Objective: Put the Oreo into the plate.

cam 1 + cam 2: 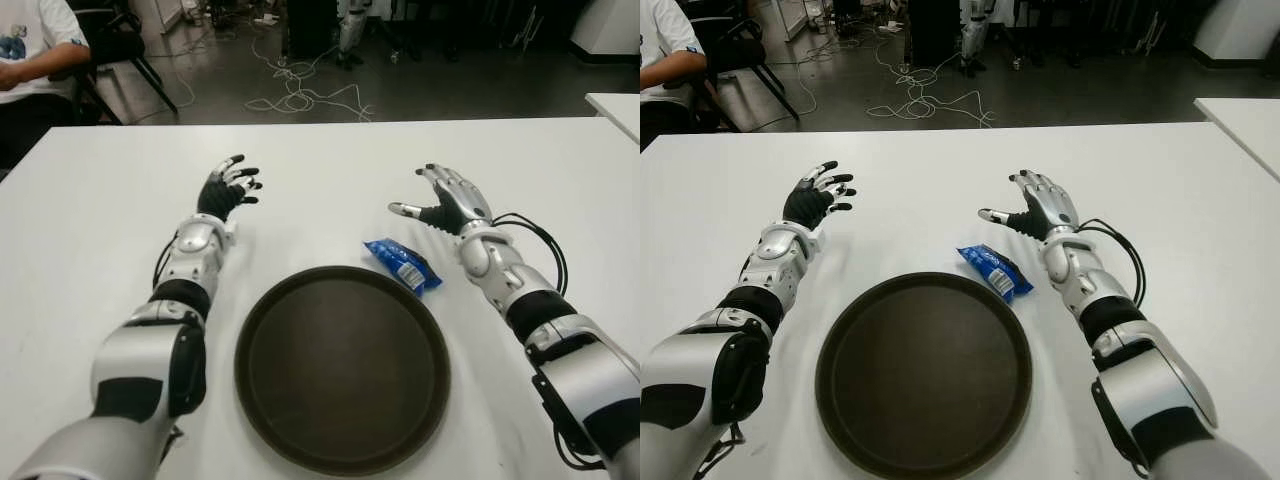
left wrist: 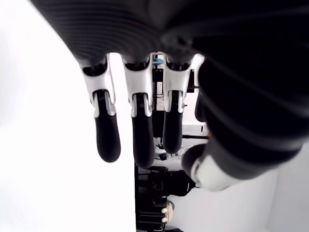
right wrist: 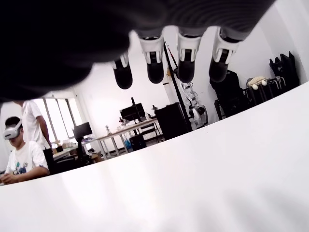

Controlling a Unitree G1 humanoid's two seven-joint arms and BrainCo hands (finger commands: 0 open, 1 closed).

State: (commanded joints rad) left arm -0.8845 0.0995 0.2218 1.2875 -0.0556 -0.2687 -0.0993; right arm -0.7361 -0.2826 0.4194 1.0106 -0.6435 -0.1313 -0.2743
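A blue Oreo packet (image 1: 402, 265) lies on the white table (image 1: 330, 170), just past the upper right rim of the round dark brown plate (image 1: 342, 366). The plate holds nothing. My right hand (image 1: 447, 200) hovers a little beyond and to the right of the packet, fingers spread, thumb pointing left, holding nothing. My left hand (image 1: 229, 187) is out to the left of the plate, fingers spread and holding nothing. In the right wrist view the fingertips (image 3: 155, 72) and the room beyond show above bare table.
A person in a white shirt (image 1: 30, 45) sits beyond the table's far left corner. Cables (image 1: 300, 95) trail on the floor behind the table. A second white table's corner (image 1: 618, 108) shows at far right.
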